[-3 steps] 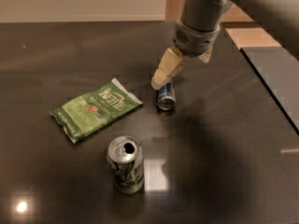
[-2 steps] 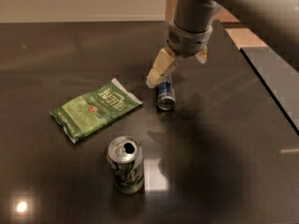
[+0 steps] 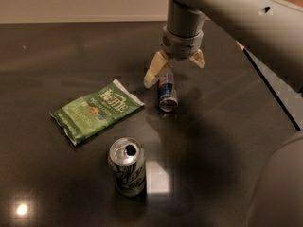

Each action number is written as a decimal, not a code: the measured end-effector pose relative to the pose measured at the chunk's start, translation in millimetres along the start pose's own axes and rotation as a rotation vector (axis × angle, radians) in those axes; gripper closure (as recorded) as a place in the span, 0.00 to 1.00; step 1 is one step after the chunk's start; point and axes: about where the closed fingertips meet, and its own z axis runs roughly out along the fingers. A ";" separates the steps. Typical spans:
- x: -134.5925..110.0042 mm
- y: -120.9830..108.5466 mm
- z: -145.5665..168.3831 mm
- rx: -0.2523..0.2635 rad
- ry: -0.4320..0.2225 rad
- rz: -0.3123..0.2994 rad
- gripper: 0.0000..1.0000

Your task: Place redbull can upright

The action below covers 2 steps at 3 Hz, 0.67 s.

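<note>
The redbull can (image 3: 167, 93) lies on its side on the dark table (image 3: 222, 150), slim, blue and silver, one silver end facing the camera. My gripper (image 3: 174, 67) hangs just above the can's far end. It is open: one cream fingertip (image 3: 152, 73) reaches down at the can's left, the other fingertip (image 3: 199, 59) stands off to the upper right. It holds nothing.
A green chip bag (image 3: 94, 110) lies flat to the left of the redbull can. A wider silver-and-green soda can (image 3: 127, 166) stands upright in front, its top open. The table's right edge (image 3: 272, 93) runs diagonally; my arm covers the top right.
My gripper has moved left and down, from right of the can to directly over its far end. The cans and bag have not moved.
</note>
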 end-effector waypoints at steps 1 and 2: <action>-9.9 -2.7 20.3 0.007 0.043 0.049 0.00; -19.9 -3.8 34.1 0.011 0.077 0.091 0.00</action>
